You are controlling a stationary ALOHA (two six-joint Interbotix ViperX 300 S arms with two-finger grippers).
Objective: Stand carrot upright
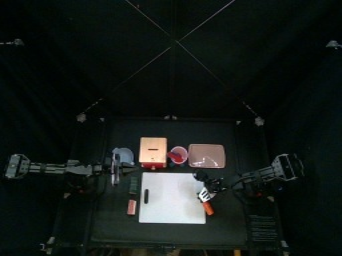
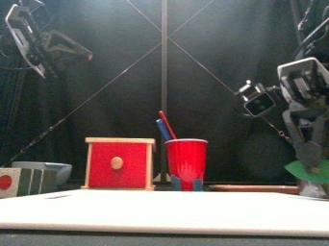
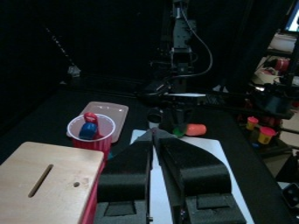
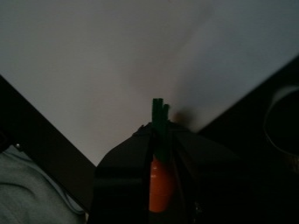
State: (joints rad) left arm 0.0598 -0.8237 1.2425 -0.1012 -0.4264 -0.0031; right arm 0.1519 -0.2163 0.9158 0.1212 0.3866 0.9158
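The carrot (image 4: 160, 182) is a slim orange piece with a green stem (image 4: 159, 109). It sits lengthwise between my right gripper's jaws, which are shut on it. In the top view the carrot (image 1: 210, 210) is at the right edge of the white sheet (image 1: 174, 198), under the right gripper (image 1: 207, 194). From the left wrist view the carrot (image 3: 197, 129) looks low over the sheet, green end toward the sheet. My left gripper (image 3: 152, 145) is shut and empty, at the sheet's left side (image 1: 118, 180).
A wooden box (image 1: 154, 152), a red cup (image 1: 178, 155) holding a blue stick, and a pinkish tray (image 1: 209, 155) stand behind the sheet. A short reddish-brown bar (image 1: 131, 207) lies left of the sheet. A grey bowl (image 1: 123, 155) sits at the back left.
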